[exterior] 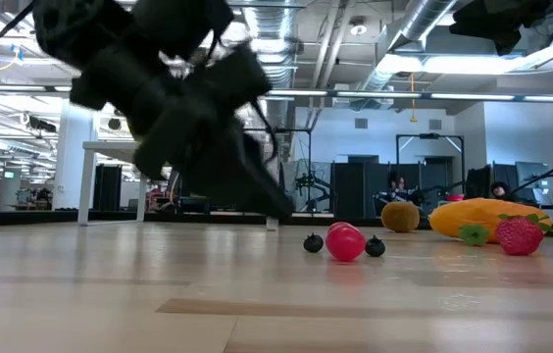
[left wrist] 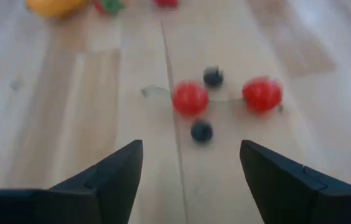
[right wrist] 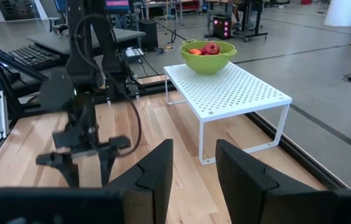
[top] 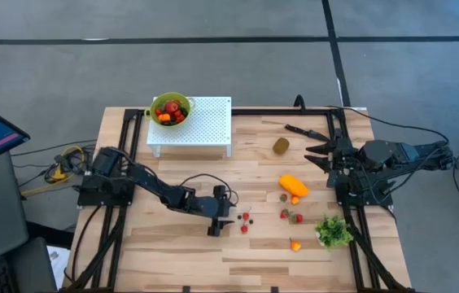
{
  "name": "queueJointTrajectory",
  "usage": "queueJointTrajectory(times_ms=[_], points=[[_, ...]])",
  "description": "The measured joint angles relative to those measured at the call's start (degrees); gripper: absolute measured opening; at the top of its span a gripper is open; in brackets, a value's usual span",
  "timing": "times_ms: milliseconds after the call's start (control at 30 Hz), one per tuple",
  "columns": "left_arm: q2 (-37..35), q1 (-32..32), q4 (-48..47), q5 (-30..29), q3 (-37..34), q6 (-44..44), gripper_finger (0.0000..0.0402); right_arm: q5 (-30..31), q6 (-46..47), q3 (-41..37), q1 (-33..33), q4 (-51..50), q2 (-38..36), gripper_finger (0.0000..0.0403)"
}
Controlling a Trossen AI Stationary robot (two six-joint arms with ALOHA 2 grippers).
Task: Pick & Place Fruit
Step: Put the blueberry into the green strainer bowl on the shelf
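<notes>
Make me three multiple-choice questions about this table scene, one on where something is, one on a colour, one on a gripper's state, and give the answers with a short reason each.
1. Where does the green bowl stand?
A. on the white perforated rack
B. on the bare wooden table beside the leafy bunch
C. in the right gripper

2. What colour is the elongated fruit near the table's middle right?
A. blue
B. orange
C. white

3. How is the left gripper just now?
A. shut on a berry
B. open and empty above the small berries
C. holding the knife

Answers: 1 A, the high view shows the bowl on the rack's corner. 2 B, it shows orange from above. 3 B, the left wrist view shows the fingers apart with nothing between them.
</notes>
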Motion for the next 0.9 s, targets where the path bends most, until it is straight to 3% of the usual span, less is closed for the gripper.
queueJointTrajectory(times_ms=[333,900], points=[[8.2,0.0,12.8,4.6,0.0,0.7,0.0236,0.0,0.0,0.0,0.0,0.0,0.0,0.0116],[8.2,0.6,15.5,6.5,-0.1,0.8,0.0208,0.0,0.0,0.0,0.0,0.0,0.0,0.0116]])
